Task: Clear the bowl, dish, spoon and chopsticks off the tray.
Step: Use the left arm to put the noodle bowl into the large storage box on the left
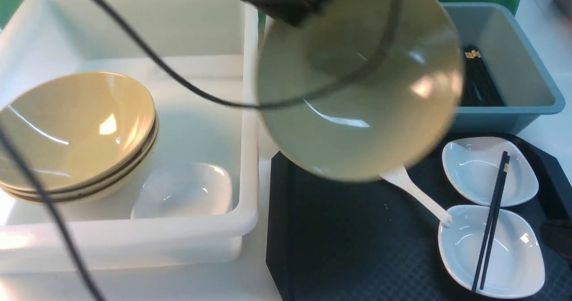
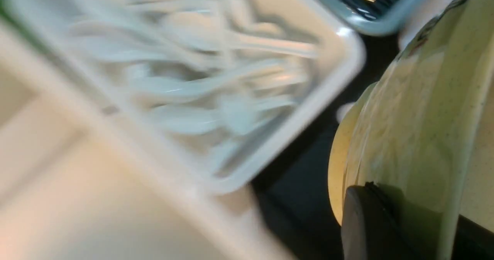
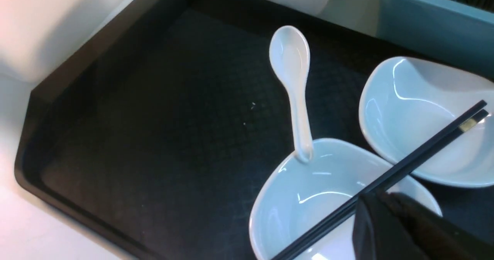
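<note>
My left end effector (image 1: 318, 7) is clamped on the rim of the wide glossy tan-yellow bowl (image 1: 357, 127), held tilted above the black plastic tray (image 1: 339, 247), presumably to carry it to the stacked tan bowls (image 1: 80, 131); my right end effector (image 3: 376, 198) is closed together beside the thin black chopsticks (image 3: 386, 179), which lie across two small white dishes (image 3: 332, 183)
</note>
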